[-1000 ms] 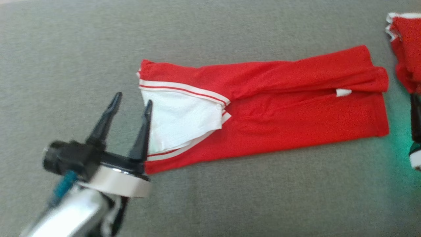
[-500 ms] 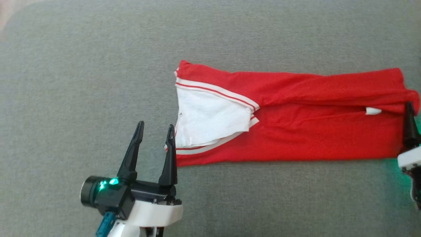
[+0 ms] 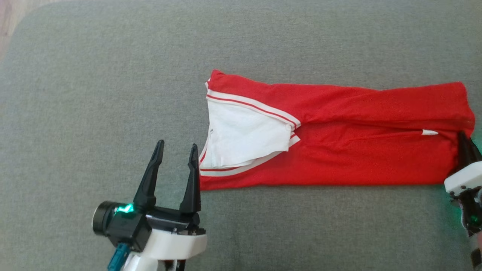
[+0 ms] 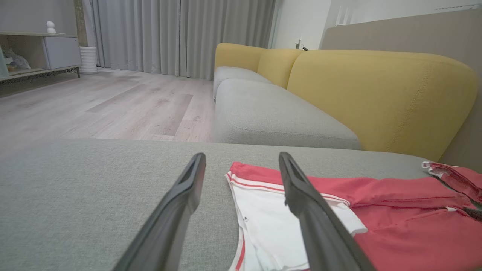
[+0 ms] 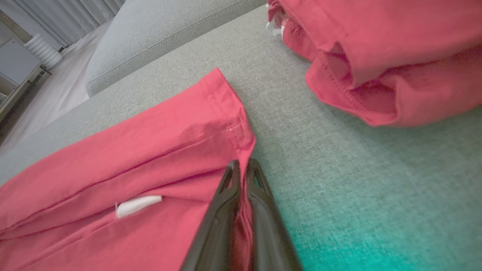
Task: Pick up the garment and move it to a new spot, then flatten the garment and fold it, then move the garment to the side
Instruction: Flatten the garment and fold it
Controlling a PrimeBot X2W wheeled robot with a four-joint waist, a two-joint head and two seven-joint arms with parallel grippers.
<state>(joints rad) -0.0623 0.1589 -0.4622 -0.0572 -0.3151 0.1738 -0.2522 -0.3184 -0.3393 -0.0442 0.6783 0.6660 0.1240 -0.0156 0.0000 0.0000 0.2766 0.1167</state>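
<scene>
The garment (image 3: 339,150) is a red piece with white striped trim and a white inner panel (image 3: 241,139), folded into a long strip lying flat across the grey cushion. My right gripper (image 3: 464,140) is shut on the garment's right hem (image 5: 241,150), with red cloth pinched between its fingers (image 5: 226,203). At the strip's left end my left gripper (image 3: 177,148) stands open, its right fingertip just beside the white-trimmed corner (image 4: 263,210); nothing lies between its fingers (image 4: 180,210).
A second red garment (image 5: 376,56) lies bunched on the cushion just beyond the right hem. The grey cushion (image 3: 113,75) spreads wide to the left and front. Behind it stand yellow sofa backs (image 4: 376,98), with wooden floor (image 4: 94,105) further off.
The head camera shifted, so the whole scene slid rightward. My right gripper has closed on the garment's right hem. The left gripper stays open by the left end.
</scene>
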